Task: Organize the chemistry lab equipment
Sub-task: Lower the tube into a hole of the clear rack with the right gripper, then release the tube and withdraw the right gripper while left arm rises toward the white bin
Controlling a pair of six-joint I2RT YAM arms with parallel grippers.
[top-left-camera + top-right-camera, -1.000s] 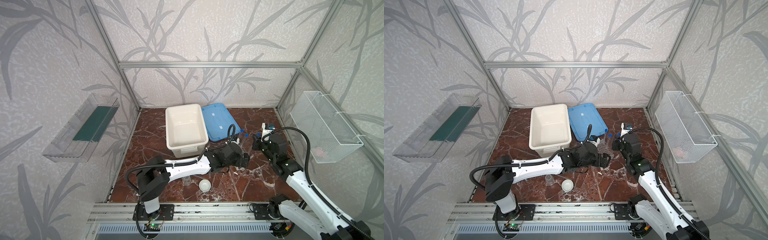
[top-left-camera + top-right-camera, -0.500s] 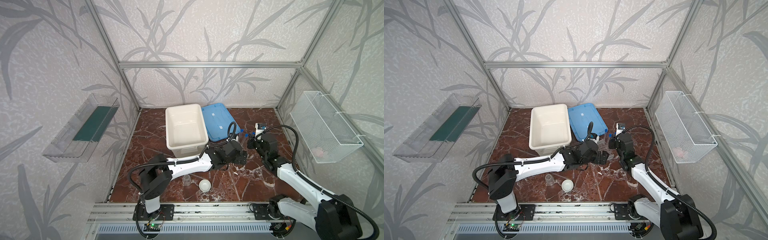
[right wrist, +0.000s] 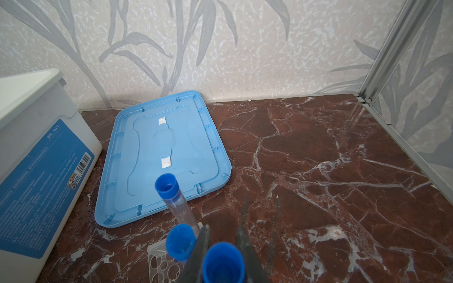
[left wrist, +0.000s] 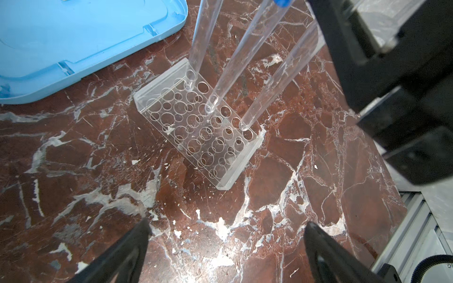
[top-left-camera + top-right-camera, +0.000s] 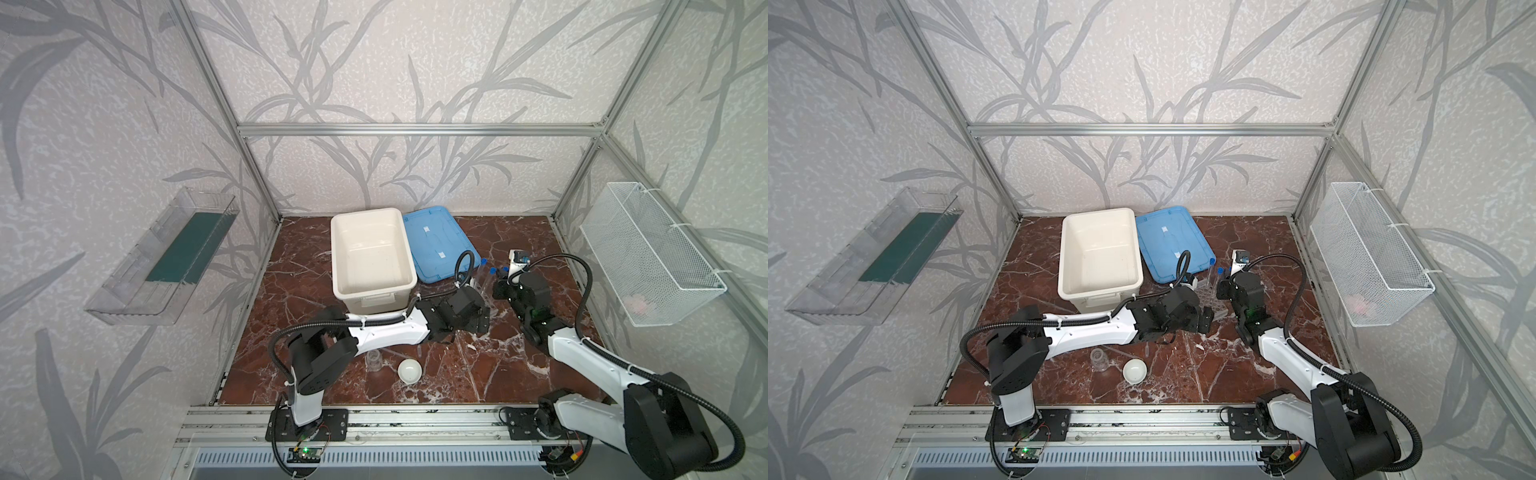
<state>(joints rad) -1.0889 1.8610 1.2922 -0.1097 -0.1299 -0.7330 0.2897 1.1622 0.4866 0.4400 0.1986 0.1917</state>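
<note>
Nearest the front edge, the white dish (image 5: 409,370) and the glass jar (image 5: 374,359) sit just beside each other on the marble (image 5: 457,374), well apart from both grippers. Further in, the left gripper (image 4: 226,227) hangs with jaws spread wide, holding nothing, the clear rack (image 4: 196,122) just beyond its fingertips (image 4: 137,235). Three blue-capped test tubes (image 4: 235,63) lean in the rack's far row; the right gripper (image 3: 223,230) is clamped on the end tube (image 3: 223,262), the blue lid (image 3: 161,152) lying beyond.

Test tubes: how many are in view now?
3, in a row along the rack: end tube, middle tube, and a third tube gripped by the right pincer. None seems hidden.
</note>
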